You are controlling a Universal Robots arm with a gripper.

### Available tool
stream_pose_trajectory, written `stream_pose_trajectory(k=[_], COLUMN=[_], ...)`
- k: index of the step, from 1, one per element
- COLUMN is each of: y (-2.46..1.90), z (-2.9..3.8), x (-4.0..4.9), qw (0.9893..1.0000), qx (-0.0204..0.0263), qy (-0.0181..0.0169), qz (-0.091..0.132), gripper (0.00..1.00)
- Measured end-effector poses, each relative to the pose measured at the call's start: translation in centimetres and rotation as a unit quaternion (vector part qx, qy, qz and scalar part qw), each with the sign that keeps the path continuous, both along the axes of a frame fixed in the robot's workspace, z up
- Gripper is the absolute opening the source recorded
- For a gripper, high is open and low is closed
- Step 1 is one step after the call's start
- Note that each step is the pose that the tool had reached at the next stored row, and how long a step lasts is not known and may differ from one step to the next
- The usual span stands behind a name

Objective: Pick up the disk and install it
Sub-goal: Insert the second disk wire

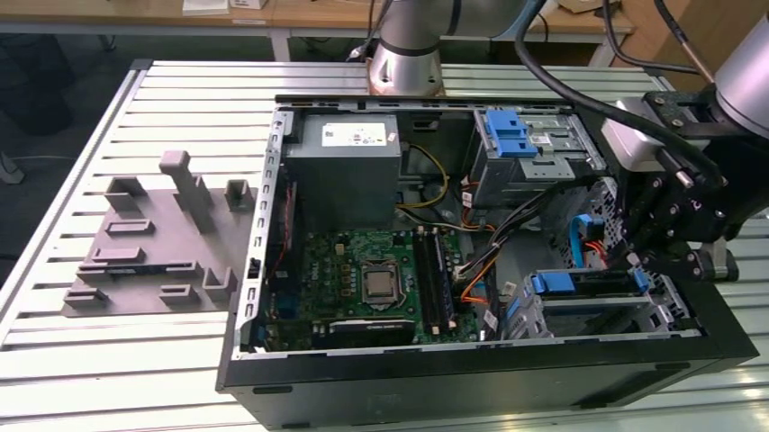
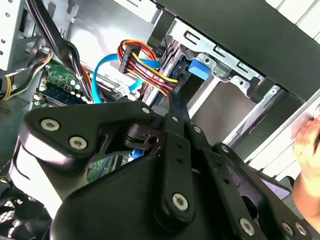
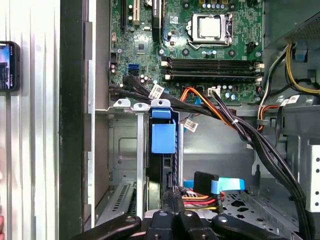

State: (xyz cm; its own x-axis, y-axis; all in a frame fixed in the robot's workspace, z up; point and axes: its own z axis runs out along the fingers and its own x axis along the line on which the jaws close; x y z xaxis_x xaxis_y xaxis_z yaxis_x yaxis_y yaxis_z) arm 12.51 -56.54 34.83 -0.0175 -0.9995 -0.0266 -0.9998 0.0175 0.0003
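Already the disk sits edge-up in its bay, blue tab toward the motherboard; fingers' state unclear

An open computer case sits on the slatted counter, beside a grey moulded tray; a green motherboard lies inside.

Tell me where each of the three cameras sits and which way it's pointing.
Exterior view: off the arm, above, looking down into the open computer case; the arm and gripper show.
First wrist view: on the arm, facing the drive bay with the disk and the motherboard; gripper links show.
Second wrist view: on the arm, facing past the gripper at the disk.
All views share the disk's blue tab.
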Motion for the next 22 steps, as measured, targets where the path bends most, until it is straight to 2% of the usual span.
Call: stream_pose_trajectory(k=[5, 7, 8, 9, 17, 22], y=[-0.01, 0.00, 0.00, -0.01, 0.16, 0.57], z=[1.04, 1.14, 1.16, 1.23, 3.29, 3.82], x=[-0.01, -0.18, -1.70, -1.92, -2.36, -2.60], qw=[1.0000, 1.0000, 1.0000, 1.0000, 1.0000, 1.0000], qx=[0.0001, 0.0003, 0.0002, 0.0001, 0.0001, 0.0002], qy=[0.0000, 0.0000, -0.0004, -0.0005, -0.0006, -0.0006], qz=[0.000, 0.000, 0.000, 0.000, 0.000, 0.000], gripper=[0.11, 0.11, 0.11, 0.11, 0.11, 0.11])
